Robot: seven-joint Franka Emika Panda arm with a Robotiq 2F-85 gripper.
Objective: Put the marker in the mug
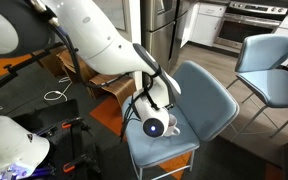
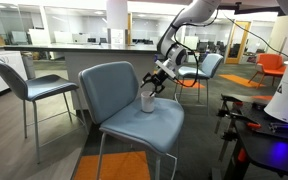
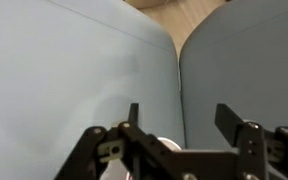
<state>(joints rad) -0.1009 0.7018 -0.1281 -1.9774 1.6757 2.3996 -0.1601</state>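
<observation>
Claw (image 3: 181, 118) hangs open and empty over mug (image 2: 148, 101). Marker unseen, probably inside already; next, lift straight clear.

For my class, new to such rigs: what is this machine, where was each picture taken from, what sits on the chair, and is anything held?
A white robot arm ends in a black two-fingered gripper. Two pictures come from cameras in the room; the third from a camera on the wrist, looking past the fingers. A small white ceramic mug stands on the grey-blue padded chair, below the gripper. The fingers are apart and hold nothing; no marker shows.
</observation>
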